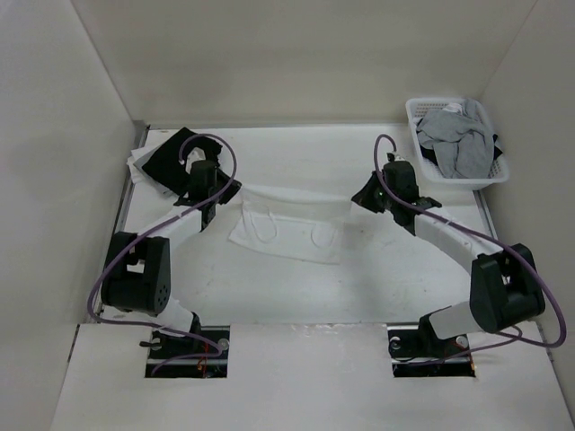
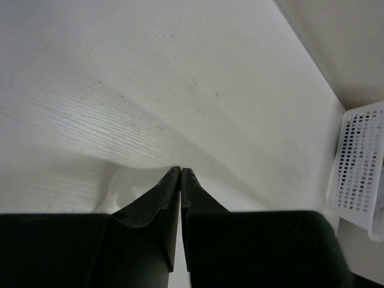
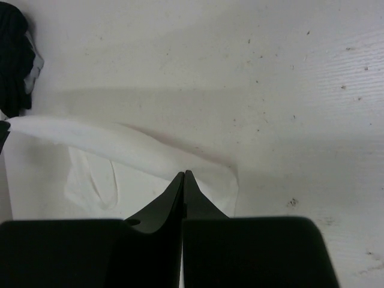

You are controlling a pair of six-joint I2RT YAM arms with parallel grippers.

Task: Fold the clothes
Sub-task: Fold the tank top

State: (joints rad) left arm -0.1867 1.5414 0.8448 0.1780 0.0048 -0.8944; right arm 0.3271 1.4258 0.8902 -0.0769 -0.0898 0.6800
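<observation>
The clothes (image 1: 287, 232), one thin white garment, lie mid-table between the two arms. The far edge is drawn up into a taut band from one gripper to the other. My left gripper (image 1: 218, 196) is at the band's left end. In the left wrist view its jaws (image 2: 180, 170) are pressed together on the smooth white cloth (image 2: 120, 120), which lies at the bottom, under the jaws. My right gripper (image 1: 364, 197) is at the right end. In the right wrist view its jaws (image 3: 184, 174) are closed on the cloth's edge (image 3: 108, 144), and the rest trails off to the left.
A black garment (image 1: 171, 157) lies on white sheets at the back left, close behind the left gripper. A white plastic basket (image 1: 422, 112) with grey garments (image 1: 458, 139) stands at the back right. Walls close the table in at the back and both sides.
</observation>
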